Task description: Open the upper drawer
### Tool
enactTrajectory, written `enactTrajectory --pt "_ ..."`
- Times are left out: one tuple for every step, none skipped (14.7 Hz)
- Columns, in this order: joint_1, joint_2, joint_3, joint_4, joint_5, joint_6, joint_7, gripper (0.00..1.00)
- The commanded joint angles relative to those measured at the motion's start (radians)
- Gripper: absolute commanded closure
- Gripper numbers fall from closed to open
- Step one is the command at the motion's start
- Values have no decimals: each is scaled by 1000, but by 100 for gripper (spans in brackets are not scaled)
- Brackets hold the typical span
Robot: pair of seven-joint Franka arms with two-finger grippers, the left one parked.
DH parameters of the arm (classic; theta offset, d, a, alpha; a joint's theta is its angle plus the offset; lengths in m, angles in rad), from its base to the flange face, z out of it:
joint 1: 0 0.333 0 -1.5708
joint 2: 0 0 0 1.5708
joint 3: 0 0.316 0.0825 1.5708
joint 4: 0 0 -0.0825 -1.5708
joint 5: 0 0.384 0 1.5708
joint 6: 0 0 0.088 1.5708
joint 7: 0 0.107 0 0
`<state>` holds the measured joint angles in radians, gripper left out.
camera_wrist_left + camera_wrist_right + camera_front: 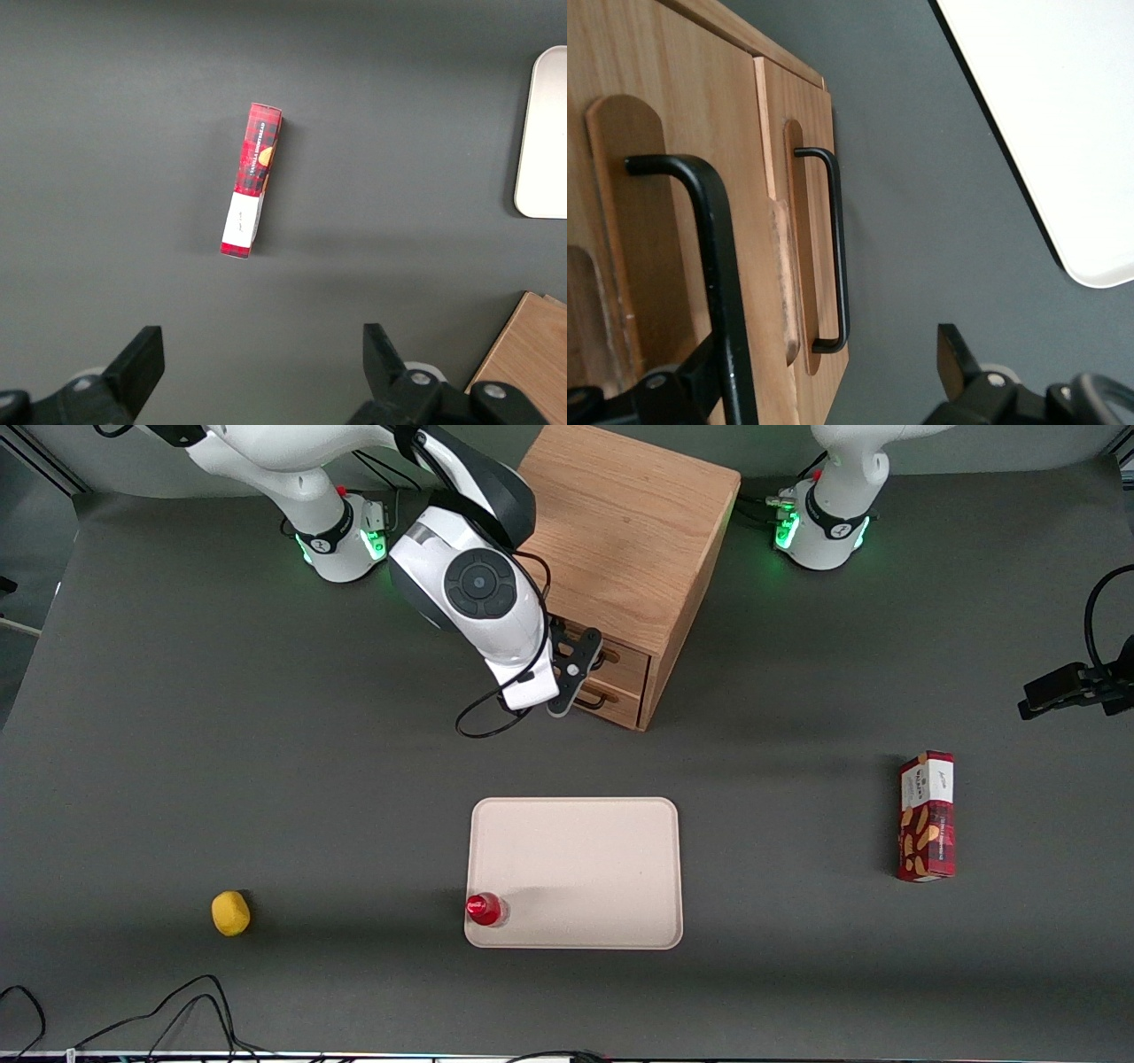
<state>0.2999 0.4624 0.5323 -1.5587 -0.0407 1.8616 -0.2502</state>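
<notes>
Gripper: in front of the upper drawer, fingers apart astride its black handle.
Upper drawer: closed.

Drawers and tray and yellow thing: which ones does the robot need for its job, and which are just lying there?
For the job:
upper drawer, shut, with its black handle
gripper, open, right at that handle

Just lying about:
lower drawer
tray
red bottle on the tray
yellow thing
red box
</notes>
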Motion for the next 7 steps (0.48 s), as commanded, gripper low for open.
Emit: enactTrajectory --pt "-24 -28 -2 -26 -16 17 -55 0" --pt "-30 -27 -3 -26 -18 21 -67 0" --pt "-33 -27 -5 -26 -24 24 -73 0" --pt "-35 -27 -8 -26 -40 25 -73 0" --pt "-35 -25 -11 -24 -54 25 -73 0" --pt "-35 -24 -11 -24 -59 27 -73 0" --pt "-33 -24 -12 -24 -59 28 -73 0"
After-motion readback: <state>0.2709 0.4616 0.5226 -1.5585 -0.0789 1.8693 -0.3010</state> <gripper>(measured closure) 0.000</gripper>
